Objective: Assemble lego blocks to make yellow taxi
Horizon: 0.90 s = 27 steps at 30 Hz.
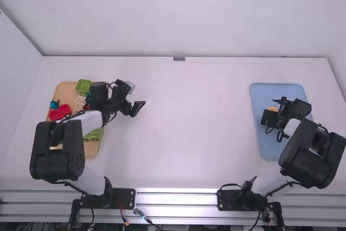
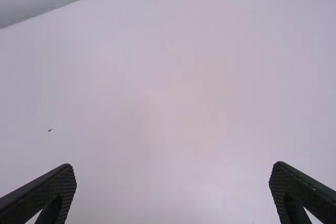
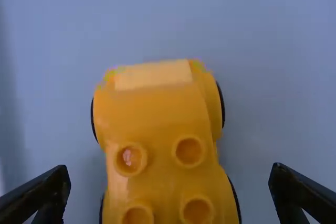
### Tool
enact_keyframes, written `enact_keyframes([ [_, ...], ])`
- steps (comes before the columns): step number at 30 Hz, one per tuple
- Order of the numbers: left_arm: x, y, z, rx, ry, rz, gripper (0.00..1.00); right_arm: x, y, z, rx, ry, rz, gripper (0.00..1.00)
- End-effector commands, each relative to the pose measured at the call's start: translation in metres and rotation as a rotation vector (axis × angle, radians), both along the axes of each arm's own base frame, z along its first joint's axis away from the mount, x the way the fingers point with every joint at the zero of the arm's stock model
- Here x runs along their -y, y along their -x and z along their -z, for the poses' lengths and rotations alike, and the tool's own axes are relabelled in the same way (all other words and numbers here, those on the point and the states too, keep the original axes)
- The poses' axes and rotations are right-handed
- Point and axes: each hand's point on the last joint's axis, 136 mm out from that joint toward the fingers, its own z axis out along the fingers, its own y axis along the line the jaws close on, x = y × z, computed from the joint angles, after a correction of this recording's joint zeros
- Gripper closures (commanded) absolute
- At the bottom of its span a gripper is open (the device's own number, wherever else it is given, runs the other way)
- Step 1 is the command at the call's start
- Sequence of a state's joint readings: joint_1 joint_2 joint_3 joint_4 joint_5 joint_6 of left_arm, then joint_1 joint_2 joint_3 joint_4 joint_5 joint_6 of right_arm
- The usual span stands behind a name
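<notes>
OK, yellow taxi body (image 3: 157, 114): it sits in the far half of the blue tray (image 1: 267, 147), on the tray floor. It has dark wheels along its sides, and four round hollow studs show on top. A paler flat panel is at one end of it, and a small pinkish speck shows in one stud.

My right claw (image 1: 279, 117) is over the blue tray, just above the taxi body. Its fingers are spread, one off each side of the car, pinching nothing. My right arm comes in over the near right part of the blue tray.

My left claw (image 1: 136, 97) is well to the left of the blue tray, over the white table (image 1: 189, 133). Its fingers are wide apart too, with nothing between them.

Farther left of the blue tray, past that claw, is a tan tray (image 1: 66, 88), partly hidden under my left arm. It holds a green piece (image 1: 82, 85) at its far end, red pieces (image 1: 58, 113), a small blue piece (image 1: 54, 104), a white frame-like piece (image 1: 80, 100) and a light green piece (image 1: 94, 134) nearer me. Exact shapes are too small to tell. The grey notch (image 1: 179, 58) is at the table's far edge, left of the blue tray and beyond it.
</notes>
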<state>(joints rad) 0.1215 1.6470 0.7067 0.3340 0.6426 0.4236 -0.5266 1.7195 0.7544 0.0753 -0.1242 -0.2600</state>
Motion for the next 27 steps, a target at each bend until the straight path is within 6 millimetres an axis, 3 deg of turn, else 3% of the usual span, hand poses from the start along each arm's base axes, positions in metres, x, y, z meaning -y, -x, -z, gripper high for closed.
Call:
enact_keyframes([
  [1,-0.003,-0.004,0.002,-0.060,0.015,-0.105,0.01,0.016,-0.018,-0.049,0.061,0.108,0.064,0.01],
  [3,-0.005,-0.007,-0.002,-0.095,0.009,-0.147,0.01,0.011,-0.019,-0.064,0.058,0.123,0.071,0.01],
  [10,-0.009,-0.007,-0.029,-0.235,-0.157,-0.293,0.01,-0.044,-0.025,-0.107,0.104,0.094,-0.010,0.01],
  [20,0.006,0.005,-0.094,-0.333,-0.170,-0.419,0.01,-0.135,-0.023,-0.140,0.148,0.088,-0.243,0.01],
  [25,-0.001,0.005,-0.105,-0.324,-0.161,-0.449,0.02,-0.171,-0.021,-0.156,0.208,0.073,-0.332,0.03],
  [27,-0.010,0.005,-0.107,-0.312,-0.152,-0.489,0.04,-0.173,-0.019,-0.158,0.228,0.057,-0.326,0.04],
])
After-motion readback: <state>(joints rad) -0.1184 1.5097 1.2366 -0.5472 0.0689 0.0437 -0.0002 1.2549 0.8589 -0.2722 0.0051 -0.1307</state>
